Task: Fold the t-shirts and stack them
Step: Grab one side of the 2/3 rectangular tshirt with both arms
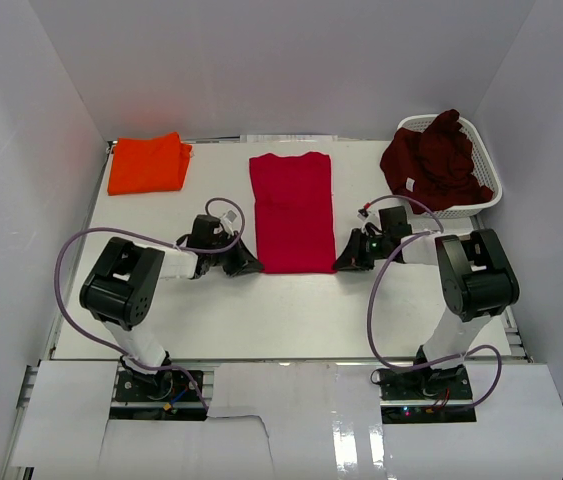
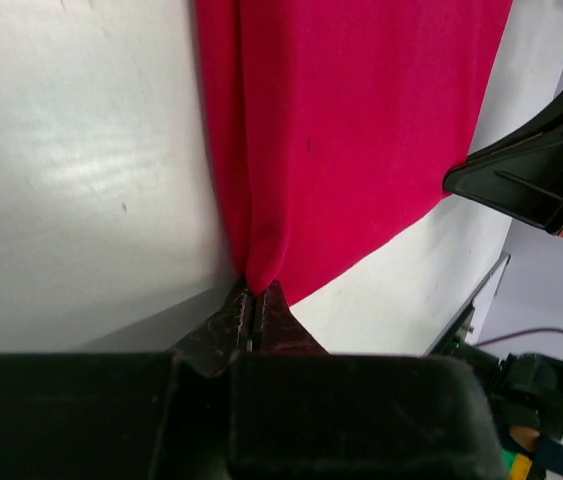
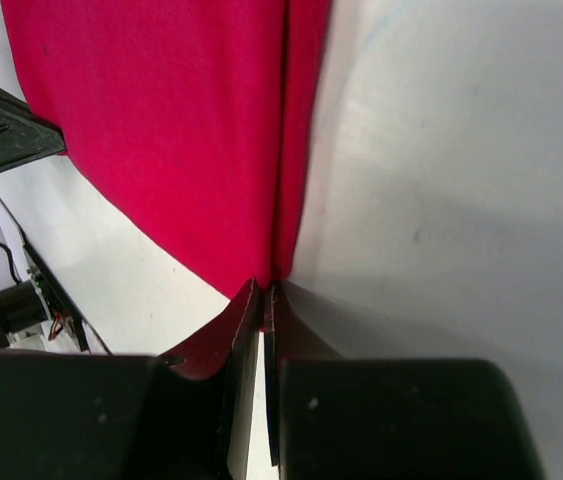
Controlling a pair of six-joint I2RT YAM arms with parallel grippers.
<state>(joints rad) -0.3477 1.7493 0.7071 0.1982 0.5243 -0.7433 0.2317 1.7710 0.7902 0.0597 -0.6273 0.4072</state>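
Pinching both near corners: the left gripper (image 1: pixel 244 265) is clamped on the crimson t-shirt (image 1: pixel 292 210) at its 7 o'clock corner, and the right gripper (image 1: pixel 346 262) is clamped at 5 o'clock. Both wrist views show the jaws closed tight on the hem. The shirt lies flat mid-table as a long strip. The orange t-shirt (image 1: pixel 147 163) sits folded at 11 o'clock, and the maroon t-shirt (image 1: pixel 436 155) is heaped in the basket (image 1: pixel 489 170) at 1 o'clock. For a clean fold, I'd lift both corners together and level. Keep the hem taut between the grips, carry it toward 12 o'clock, and let go only once the edges line up.
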